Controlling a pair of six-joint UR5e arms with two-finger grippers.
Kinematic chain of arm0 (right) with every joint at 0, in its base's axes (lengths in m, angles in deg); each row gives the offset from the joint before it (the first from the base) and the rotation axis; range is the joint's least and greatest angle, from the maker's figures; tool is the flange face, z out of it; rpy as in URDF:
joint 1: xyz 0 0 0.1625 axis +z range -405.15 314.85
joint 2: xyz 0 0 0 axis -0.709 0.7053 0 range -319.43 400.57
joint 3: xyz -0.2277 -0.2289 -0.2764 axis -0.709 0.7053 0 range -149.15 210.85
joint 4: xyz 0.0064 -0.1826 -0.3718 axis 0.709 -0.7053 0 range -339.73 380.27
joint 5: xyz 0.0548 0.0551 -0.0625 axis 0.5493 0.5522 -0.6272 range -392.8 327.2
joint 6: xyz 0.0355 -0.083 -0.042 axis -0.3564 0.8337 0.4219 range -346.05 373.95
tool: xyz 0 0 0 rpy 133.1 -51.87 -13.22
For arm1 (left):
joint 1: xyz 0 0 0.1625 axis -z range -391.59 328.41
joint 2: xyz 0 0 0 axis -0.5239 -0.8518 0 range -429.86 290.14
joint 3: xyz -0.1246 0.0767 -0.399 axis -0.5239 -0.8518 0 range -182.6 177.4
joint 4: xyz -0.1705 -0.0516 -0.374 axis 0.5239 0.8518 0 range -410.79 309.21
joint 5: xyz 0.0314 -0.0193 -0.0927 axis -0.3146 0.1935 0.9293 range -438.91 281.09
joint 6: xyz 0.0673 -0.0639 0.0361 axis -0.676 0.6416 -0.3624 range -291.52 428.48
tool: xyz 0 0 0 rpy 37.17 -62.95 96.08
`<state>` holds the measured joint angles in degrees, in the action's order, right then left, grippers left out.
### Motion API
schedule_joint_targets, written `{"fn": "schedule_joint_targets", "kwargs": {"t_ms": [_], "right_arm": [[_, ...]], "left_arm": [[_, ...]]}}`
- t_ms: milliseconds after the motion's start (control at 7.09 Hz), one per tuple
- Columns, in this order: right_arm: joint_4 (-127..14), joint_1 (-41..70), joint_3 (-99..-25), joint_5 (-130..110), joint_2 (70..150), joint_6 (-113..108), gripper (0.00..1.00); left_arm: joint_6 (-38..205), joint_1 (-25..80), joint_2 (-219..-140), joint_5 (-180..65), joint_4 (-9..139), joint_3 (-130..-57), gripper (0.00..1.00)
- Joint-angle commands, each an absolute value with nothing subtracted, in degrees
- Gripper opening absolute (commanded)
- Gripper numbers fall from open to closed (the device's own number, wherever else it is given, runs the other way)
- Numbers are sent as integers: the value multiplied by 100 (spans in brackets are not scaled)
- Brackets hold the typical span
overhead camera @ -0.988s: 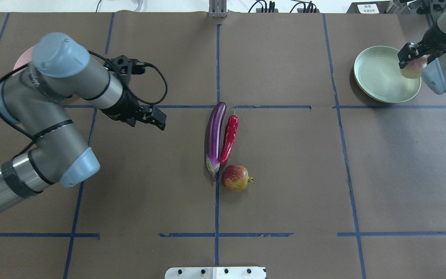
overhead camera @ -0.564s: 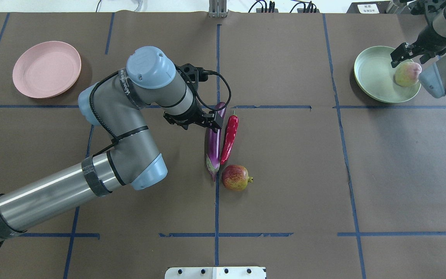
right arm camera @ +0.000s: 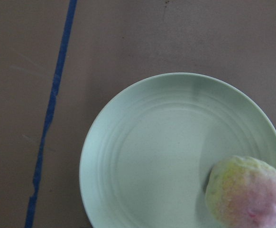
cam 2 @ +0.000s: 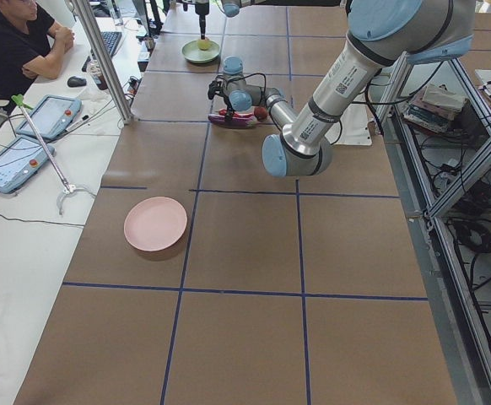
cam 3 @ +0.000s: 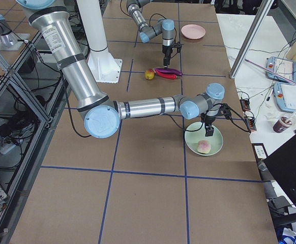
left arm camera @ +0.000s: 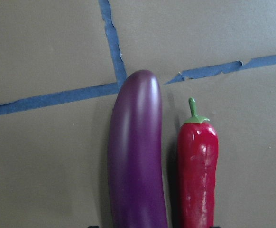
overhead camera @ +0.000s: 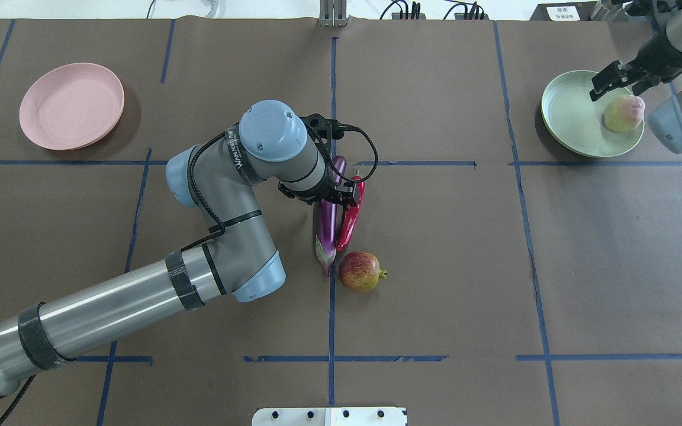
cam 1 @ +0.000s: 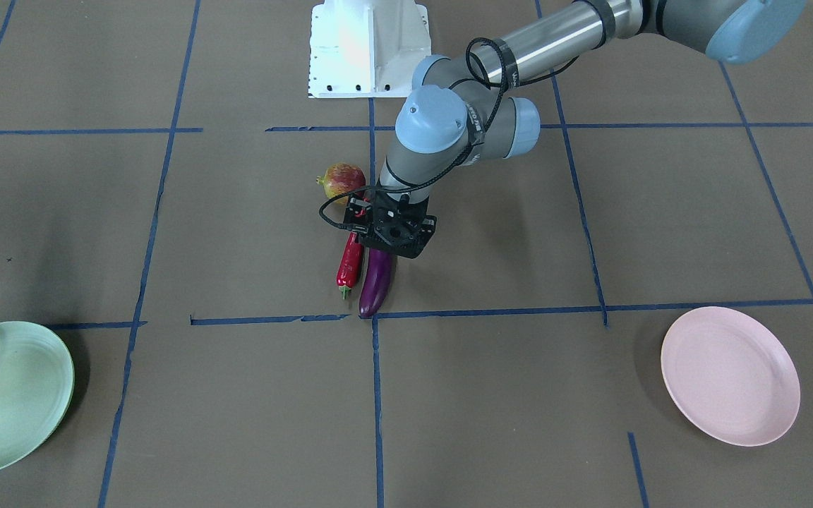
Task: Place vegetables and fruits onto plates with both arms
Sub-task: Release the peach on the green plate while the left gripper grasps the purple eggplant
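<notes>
Pomegranate-like fruit [overhead camera: 362, 271] – mid-table, nearest of centre group to robot-side edge, crown tip toward right edge. Just beyond it, eggplant [overhead camera: 327, 228] and chili [overhead camera: 348, 228] side by side, lengthwise toward far edge, eggplant on left; chili stem at far end. Left gripper [overhead camera: 336, 196] low over the pair, fingers spread wide, gripping nothing. Pink plate [overhead camera: 71, 106] near far left corner. Mint plate [overhead camera: 572, 115] near far right corner – pale blushed fruit [overhead camera: 624, 113] lying on its right side. Right gripper [overhead camera: 616, 83] above plate, fingers apart, clear of fruit.
</notes>
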<state>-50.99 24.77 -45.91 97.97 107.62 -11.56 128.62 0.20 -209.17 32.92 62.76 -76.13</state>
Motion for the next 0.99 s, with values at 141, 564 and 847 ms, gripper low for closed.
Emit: {"fn": "schedule_joint_targets", "kwargs": {"t_ms": [141,564,847], "right_arm": [[-5119,2472,-5386,10018,11123,-1883,100],[-5119,2455,-5875,10325,11315,-2388,100],[-5101,1843,-7166,10238,11877,-3932,100]], "left_arm": [[12868,22,-20917,3280,6347,-7424,39],[13043,75,-20908,3280,6346,-7467,6],[13578,775,-20577,3289,6329,-7957,4]]}}
